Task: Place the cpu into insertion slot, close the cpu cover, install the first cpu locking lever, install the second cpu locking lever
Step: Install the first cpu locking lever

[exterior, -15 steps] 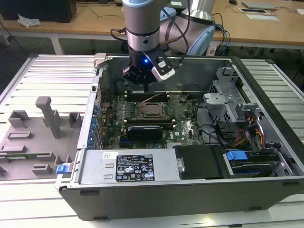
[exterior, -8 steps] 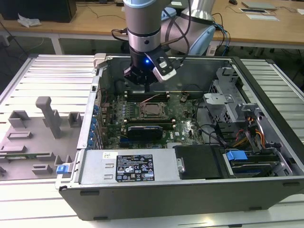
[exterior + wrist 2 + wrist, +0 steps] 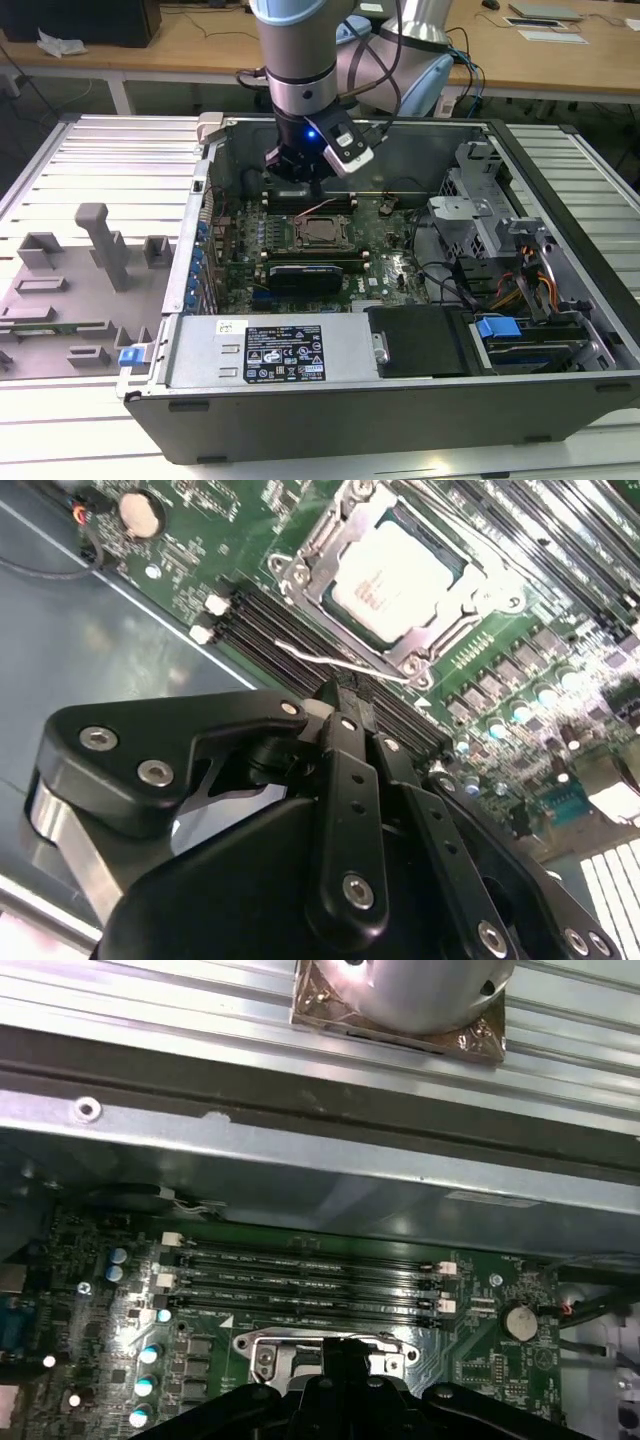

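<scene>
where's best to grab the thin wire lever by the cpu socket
Grip the lever near its free end, probably the one over the memory slots, coming from above, straddling it: it's a thin rod angled away from the cpu cover.

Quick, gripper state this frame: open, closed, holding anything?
Black two-finger gripper: closed, fingertips together, nothing visibly held, tips near the thin silver wire lever.

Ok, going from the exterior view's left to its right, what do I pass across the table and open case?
grey upright block → blue tab at the case corner → cpu → blue plastic piece by the drives
</scene>
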Robot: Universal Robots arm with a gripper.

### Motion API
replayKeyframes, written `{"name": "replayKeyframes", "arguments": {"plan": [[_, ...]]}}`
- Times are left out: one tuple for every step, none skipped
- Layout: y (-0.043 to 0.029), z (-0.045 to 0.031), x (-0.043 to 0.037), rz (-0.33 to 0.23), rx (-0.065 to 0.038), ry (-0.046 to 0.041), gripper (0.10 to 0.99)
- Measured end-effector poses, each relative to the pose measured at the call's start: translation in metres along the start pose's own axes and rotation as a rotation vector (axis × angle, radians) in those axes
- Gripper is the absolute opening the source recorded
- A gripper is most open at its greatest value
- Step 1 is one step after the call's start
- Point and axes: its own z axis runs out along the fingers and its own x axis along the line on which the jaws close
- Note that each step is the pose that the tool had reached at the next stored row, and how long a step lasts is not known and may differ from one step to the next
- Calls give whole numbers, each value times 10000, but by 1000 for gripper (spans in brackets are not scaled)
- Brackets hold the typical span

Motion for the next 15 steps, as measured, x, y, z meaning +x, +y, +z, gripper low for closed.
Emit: {"name": "replayKeyframes", "arguments": {"plan": [[-3,10,2,-9,31,-25,106],[-4,14,3,128,140,-46,106],[-6,25,5,423,262,-99,106],[-7,32,6,538,295,-126,106],[-9,38,7,626,315,-151,106],[-8,43,8,684,328,-169,106],[-6,47,8,726,335,-186,106],[-3,52,9,773,345,-207,106],[1,56,9,788,349,-218,106],[14,68,7,802,352,-236,106],[23,78,7,803,352,-245,106],[26,86,7,803,352,-252,106],[22,106,5,803,357,-266,106],[19,119,4,801,359,-282,106],[17,130,3,798,359,-296,106]]}}
